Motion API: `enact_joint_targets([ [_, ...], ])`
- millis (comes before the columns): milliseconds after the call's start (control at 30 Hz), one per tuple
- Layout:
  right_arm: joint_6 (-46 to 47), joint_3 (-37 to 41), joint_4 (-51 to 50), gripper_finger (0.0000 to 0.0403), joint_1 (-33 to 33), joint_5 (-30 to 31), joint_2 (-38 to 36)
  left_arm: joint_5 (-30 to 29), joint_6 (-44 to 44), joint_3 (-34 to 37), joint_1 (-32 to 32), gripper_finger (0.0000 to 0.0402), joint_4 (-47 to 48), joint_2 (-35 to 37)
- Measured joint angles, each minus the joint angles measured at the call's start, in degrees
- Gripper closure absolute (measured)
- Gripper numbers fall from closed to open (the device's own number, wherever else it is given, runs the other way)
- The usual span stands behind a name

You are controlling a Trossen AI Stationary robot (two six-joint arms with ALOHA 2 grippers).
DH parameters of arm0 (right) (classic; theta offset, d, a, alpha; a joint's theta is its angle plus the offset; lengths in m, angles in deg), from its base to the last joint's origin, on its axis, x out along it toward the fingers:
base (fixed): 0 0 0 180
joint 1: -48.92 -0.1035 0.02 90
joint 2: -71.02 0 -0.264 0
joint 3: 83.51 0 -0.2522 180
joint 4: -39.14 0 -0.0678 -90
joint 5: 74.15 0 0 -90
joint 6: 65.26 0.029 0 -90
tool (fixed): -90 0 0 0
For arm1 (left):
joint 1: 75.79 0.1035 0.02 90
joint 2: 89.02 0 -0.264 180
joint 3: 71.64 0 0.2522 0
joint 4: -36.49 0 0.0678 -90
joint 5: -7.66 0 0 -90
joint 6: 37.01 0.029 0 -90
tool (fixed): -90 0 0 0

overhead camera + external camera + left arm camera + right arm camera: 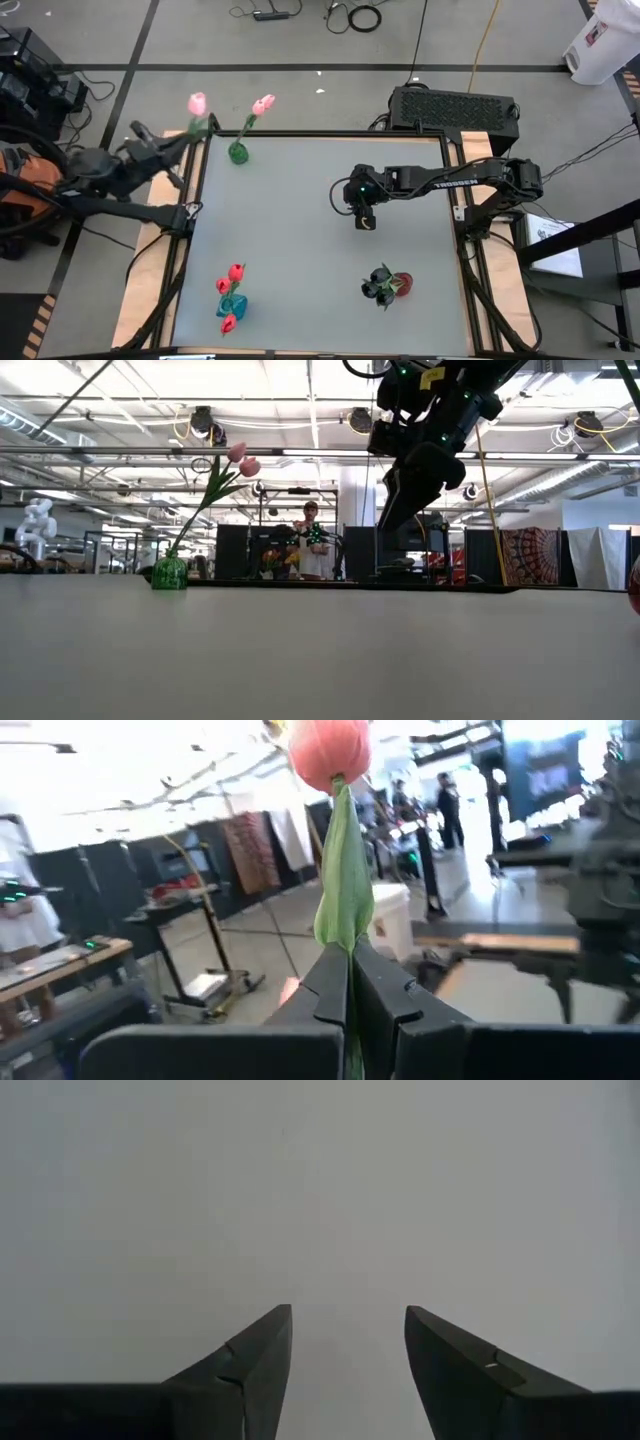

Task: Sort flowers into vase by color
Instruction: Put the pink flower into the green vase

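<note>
- Left gripper (196, 130), at the table's far-left edge, is clamped on a pink tulip (331, 750).
- Right gripper (366, 222) hangs mid-table, fingers apart, holding nothing.

The high view looks straight down on the whole table (320, 230) and both arms from well above. The low view sits at tabletop height, facing level across the surface into the room — it shares the green vase (169, 572) with the overhead view. The left wrist camera looks along its own fingers (330, 990), out over the room beyond the table's edge. The right wrist camera points straight down at bare tabletop — close, past its fingers (250, 1370).
</note>
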Motion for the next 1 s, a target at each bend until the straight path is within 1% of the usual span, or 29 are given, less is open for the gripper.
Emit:
enact_joint_targets([
  [267, 0.0, 0.0, 0.1, 0.0215, 0.0, 0.0, 0.0, -0.4, 6.7, 3.1, 0.0, 0.0395, -1.9, 11.7],
  [400, 0.0, 0.0, 0.1, 0.0215, 0.0, 0.0, 0.0, 0.6, 6.8, 4.4, 0.0, 0.0395, -3.6, 17.0],
  [467, 0.0, 0.0, 0.1, 0.0215, 0.0, 0.0, 0.0, 0.8, 7.4, 5.1, 0.0, 0.0395, -6.4, 17.5],
  [533, 0.0, 0.0, 0.2, 0.0215, 0.0, -0.1, 0.0, 0.2, 8.3, 5.6, 0.0, 0.0395, -5.7, 17.5],
  [567, 0.0, 0.0, 0.3, 0.0215, 0.0, 0.0, 0.0, 0.4, 8.4, 5.9, 0.0, 0.0395, -6.8, 17.2],
  [667, 0.0, 0.0, 0.5, 0.0215, 0.0, 0.0, 0.0, 0.5, 10.1, 9.2, 0.0, 0.0395, -11.5, 16.7],
  [833, 0.0, 0.0, 1.5, 0.0215, 0.0, 0.0, 0.0, -0.6, 16.4, 16.5, 0.0, 0.0395, -25.1, 16.7],
  [933, 0.0, 0.0, 2.1, 0.0215, 0.0, 0.0, 0.0, -1.6, 19.3, 19.6, 0.0, 0.0395, -30.0, 16.6],
  [1000, 0.0, 0.0, 2.4, 0.0215, 0.0, 0.0, 0.0, -2.1, 20.0, 20.3, 0.0, 0.0395, -32.3, 16.7],
])
